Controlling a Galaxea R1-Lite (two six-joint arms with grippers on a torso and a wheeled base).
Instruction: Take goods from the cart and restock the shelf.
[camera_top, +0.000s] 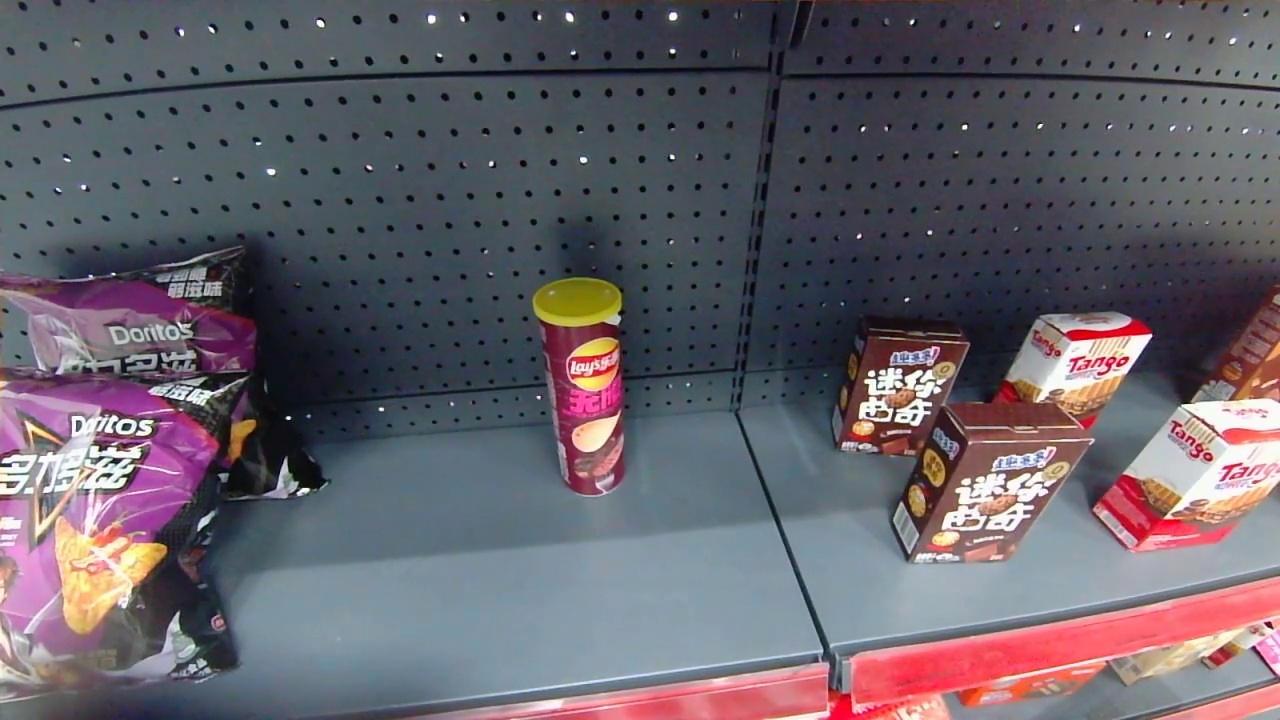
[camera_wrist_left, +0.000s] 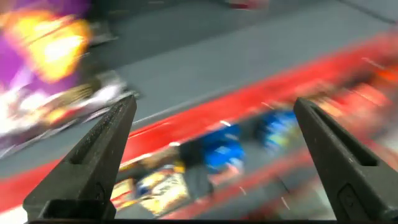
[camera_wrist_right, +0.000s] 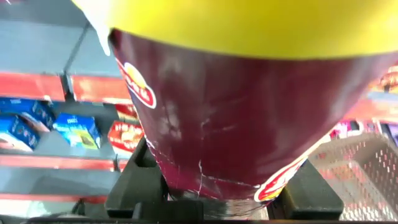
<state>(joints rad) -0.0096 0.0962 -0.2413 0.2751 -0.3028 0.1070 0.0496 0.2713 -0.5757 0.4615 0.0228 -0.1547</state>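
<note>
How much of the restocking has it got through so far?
Done: one chip can stands on the shelf. In hand: the right end effector grips a second can; the left end effector is open, empty. Left: setting that can on the shelf, probably beside the first.

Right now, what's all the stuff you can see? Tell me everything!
shelf: 1, grey, red front edge.
chip bags: 2, purple, shelf's left end.
standing can: 1, maroon with yellow lid, upright mid-shelf.
brown boxes: 2, dark brown, shelf's right section.
red-and-white boxes: 2, red and white, farther right.
held can: 1, maroon with yellow lid, in right claw.
wire basket: 1, pale, beyond held can.
left claw: 1, black, open, empty.
right claw: 1, black, shut on held can.
</note>
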